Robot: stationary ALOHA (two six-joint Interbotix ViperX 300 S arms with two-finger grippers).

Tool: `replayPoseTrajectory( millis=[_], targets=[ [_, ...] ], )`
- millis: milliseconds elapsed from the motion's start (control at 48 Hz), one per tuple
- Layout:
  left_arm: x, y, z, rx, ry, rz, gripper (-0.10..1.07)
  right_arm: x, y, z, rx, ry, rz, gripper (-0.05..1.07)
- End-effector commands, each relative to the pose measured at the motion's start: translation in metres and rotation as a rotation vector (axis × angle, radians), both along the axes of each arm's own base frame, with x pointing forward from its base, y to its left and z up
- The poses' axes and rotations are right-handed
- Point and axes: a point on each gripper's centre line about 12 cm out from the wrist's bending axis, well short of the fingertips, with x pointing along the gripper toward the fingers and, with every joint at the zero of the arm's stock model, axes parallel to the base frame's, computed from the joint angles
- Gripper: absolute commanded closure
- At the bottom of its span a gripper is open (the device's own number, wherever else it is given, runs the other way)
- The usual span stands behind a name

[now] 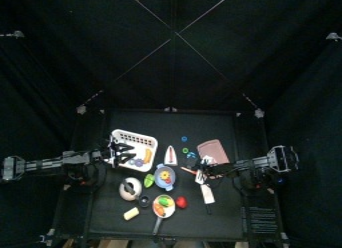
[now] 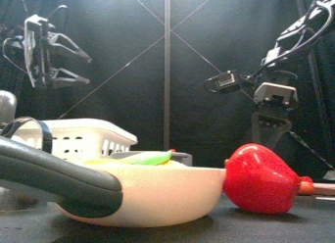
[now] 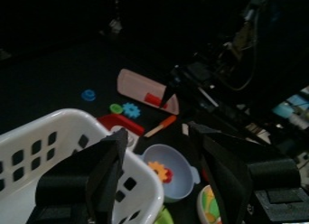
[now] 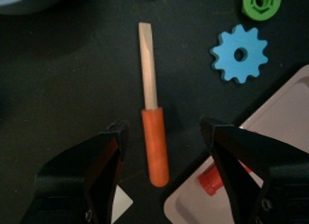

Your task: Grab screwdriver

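The screwdriver (image 4: pixel 148 108) has an orange handle and a pale shaft and lies flat on the black table. My right gripper (image 4: pixel 161 130) is open right above it, one jaw on each side of the handle and not touching it. In the top view the right gripper (image 1: pixel 217 171) is right of the table's middle. The left wrist view shows the orange handle (image 3: pixel 163 126) under the right arm's black gripper (image 3: pixel 205 94). My left gripper (image 3: pixel 163 160) is open and empty above the white basket (image 3: pixel 42 160), and hangs high at the left in the front view (image 2: pixel 46 46).
A blue gear (image 4: pixel 245 53), a green ring (image 4: pixel 261 3) and a white block (image 4: pixel 272 128) lie close to the screwdriver. A cream bowl (image 2: pixel 157 196), a red strawberry-shaped object (image 2: pixel 262 178) and a black handle (image 2: pixel 53 178) stand at the table's front. The basket (image 1: pixel 130 143) is at the back left.
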Motion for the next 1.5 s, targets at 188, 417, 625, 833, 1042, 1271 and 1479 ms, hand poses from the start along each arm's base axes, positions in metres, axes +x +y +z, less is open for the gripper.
replayPoseTrajectory(
  millis=[188, 417, 625, 833, 1042, 1271, 1479],
  targets=[
    [0.006, -0.014, 0.0, -0.016, -0.05, -0.064, 0.07, 0.001, 0.003, -0.007, 0.023, 0.007, -0.005, 0.1],
    [0.005, -0.02, -0.004, -0.018, -0.084, -0.089, 0.07, -0.003, 0.005, -0.02, 0.049, 0.053, -0.028, 0.1],
    [0.005, -0.026, 0.0, -0.003, -0.133, -0.119, 0.07, -0.008, 0.007, -0.027, 0.073, 0.076, -0.05, 0.15],
    [0.007, -0.026, -0.001, -0.004, -0.127, -0.12, 0.07, -0.009, 0.012, -0.034, 0.094, 0.079, -0.051, 0.3],
    [0.015, -0.026, -0.001, -0.002, -0.122, -0.118, 0.07, -0.009, 0.011, -0.034, 0.092, 0.075, -0.049, 0.41],
    [0.024, -0.026, 0.001, 0.021, -0.122, -0.128, 0.07, -0.008, 0.011, -0.009, 0.082, -0.011, -0.029, 0.42],
    [0.026, -0.026, 0.0, 0.02, -0.117, -0.128, 0.07, -0.001, 0.012, 0.013, 0.086, -0.142, 0.009, 0.42]
  ],
)
